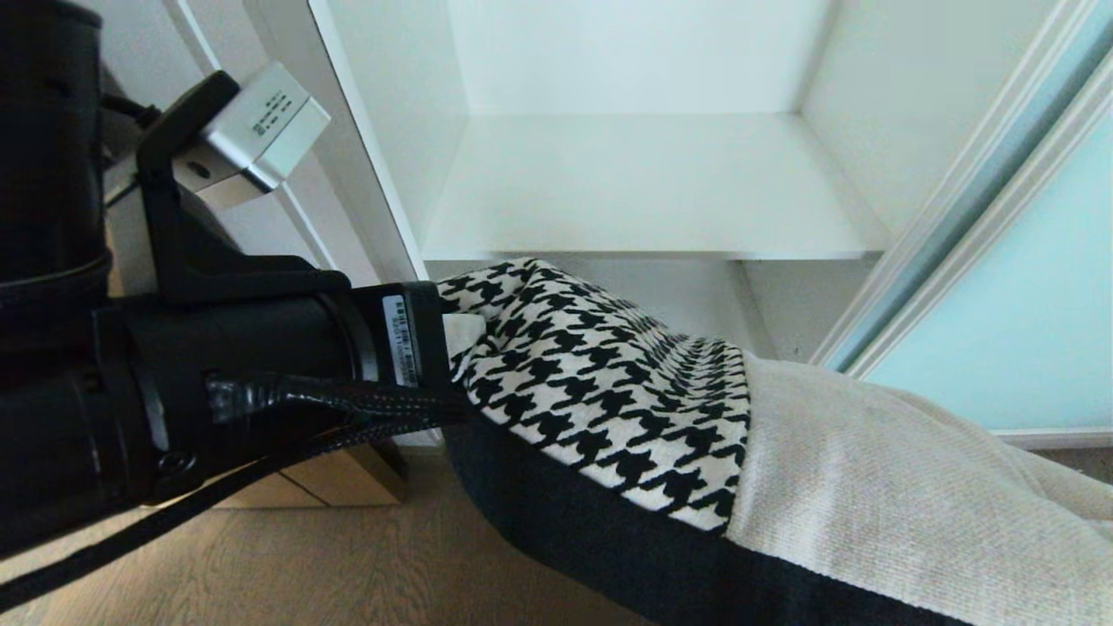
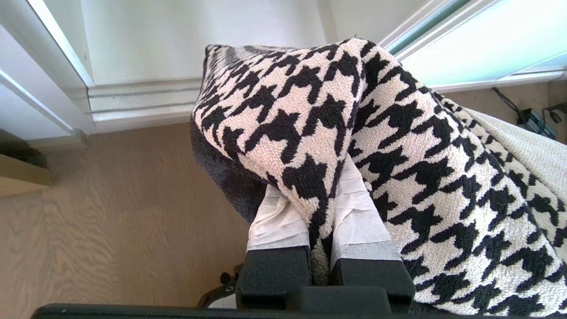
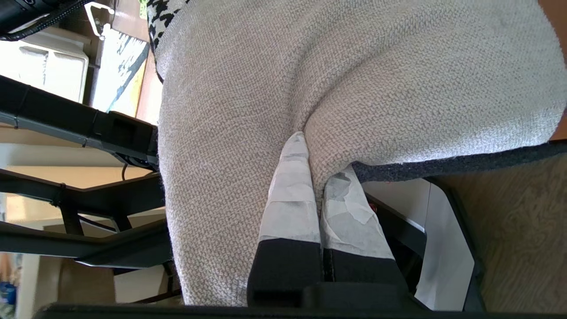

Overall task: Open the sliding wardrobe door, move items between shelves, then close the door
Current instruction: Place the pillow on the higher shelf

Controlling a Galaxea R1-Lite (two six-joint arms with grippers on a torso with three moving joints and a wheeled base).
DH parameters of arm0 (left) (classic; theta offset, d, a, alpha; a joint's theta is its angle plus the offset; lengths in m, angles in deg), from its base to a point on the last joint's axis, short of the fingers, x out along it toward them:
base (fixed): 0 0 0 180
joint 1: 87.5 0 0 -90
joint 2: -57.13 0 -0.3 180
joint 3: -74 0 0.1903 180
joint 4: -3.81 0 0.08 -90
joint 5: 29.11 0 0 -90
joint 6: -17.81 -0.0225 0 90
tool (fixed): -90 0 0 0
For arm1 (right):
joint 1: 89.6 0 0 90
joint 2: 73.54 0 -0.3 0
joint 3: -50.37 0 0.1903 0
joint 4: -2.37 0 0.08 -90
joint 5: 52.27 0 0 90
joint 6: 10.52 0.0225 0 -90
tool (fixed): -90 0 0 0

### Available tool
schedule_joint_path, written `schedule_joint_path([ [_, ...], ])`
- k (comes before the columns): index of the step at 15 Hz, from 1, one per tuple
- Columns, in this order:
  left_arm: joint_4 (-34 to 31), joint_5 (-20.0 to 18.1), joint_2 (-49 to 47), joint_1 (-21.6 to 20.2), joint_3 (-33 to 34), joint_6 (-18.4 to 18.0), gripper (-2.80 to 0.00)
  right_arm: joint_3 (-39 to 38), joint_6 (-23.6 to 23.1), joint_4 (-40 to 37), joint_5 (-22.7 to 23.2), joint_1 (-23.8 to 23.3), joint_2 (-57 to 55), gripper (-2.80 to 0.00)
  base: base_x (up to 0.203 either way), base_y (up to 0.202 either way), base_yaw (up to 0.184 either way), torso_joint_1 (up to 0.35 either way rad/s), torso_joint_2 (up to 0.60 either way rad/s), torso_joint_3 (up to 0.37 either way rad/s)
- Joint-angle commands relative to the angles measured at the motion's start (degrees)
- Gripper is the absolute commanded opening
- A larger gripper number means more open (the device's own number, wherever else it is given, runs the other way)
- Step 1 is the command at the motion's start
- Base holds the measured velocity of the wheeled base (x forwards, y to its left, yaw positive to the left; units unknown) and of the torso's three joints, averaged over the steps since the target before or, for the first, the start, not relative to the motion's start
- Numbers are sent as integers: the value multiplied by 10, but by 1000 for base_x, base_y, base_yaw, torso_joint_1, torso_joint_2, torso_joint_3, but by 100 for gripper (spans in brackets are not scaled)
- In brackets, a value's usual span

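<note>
The patchwork cushion (image 1: 661, 417) hung in the air in front of the open wardrobe, carried between both arms, its houndstooth patch nearest the cabinet and its cream-beige patch trailing toward the robot's right, dark grey back underneath. It touched neither shelf; it sat just below and in front of the white shelf (image 1: 643, 187), whose board lay bare at that moment.

The left hand (image 2: 321, 221) was clamped on a pinch of the houndstooth fabric, its taped fingers (image 2: 279, 219) pressed together with the cloth folded between them. The right hand (image 3: 319, 199) was clamped the same way on a fold of the cream-beige patch at the seam with the grey back. Both grips were only on gathered fabric, not on the cushion's body, so the cushion sagged between them.

The sliding wardrobe door (image 1: 1026, 313) stood pushed off to the right, its frosted aqua glass clear of the opening.

To my eye the step was the lift onto the upper shelf. Doing it well would mean raising both hands evenly so the sagging middle cleared the shelf's front edge, leading in with the houndstooth end, keeping the left arm off the white side wall (image 1: 383, 148), and letting go only once most of the cushion rested on the board; released early, it would likely slump off onto the wooden floor (image 1: 348, 565).
</note>
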Motion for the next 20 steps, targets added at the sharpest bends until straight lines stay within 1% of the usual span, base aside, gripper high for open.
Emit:
schedule_joint_path([
  [1, 0, 2, 0, 0, 1, 2, -280, 0, 1, -1, 1, 0, -3, -280, 0, 0, 0, 5, -2, 212],
  [6, 1, 2, -3, -1, 8, 2, -280, -1, 2, -1, 2, 0, -3, -280, 0, 0, 0, 3, 4, 206],
  [9, 11, 4, 5, -1, 19, -2, -280, -2, 2, -1, 2, 0, -1, -280, 0, 0, 0, 2, 0, 83],
  [10, 25, 1, 16, 0, 29, -4, -280, -5, 2, 0, 2, 0, -1, -280, 0, 0, 0, 0, 0, 0],
  [11, 56, -1, 21, 1, 42, -8, -280, -6, 2, 0, 2, 0, 0, -280, 0, 0, 0, 0, 0, 0],
  [13, 121, -2, 23, 2, 66, -33, -280, -6, 2, 0, 2, 0, 1, -280, 0, 0, 0, 0, 0, 0],
  [14, 135, -1, 22, 2, 78, -47, -280, -7, 2, 0, 2, 0, 2, -280, 0, 0, 0, 0, 0, 0],
  [17, 122, -2, 31, 2, 100, -93, -280, -9, 2, 0, 2, -1, 6, -280, 0, 0, 0, 0, 0, 0],
  [18, 122, -5, 36, 2, 106, -97, -280, -9, 2, 0, 1, 0, 7, -280, 0, 0, 0, 0, 0, 0],
  [20, 127, -10, 33, -1, 101, -90, -280, -14, 3, 0, 2, -1, 9, -280, 0, 0, 0, 0, 0, 0],
])
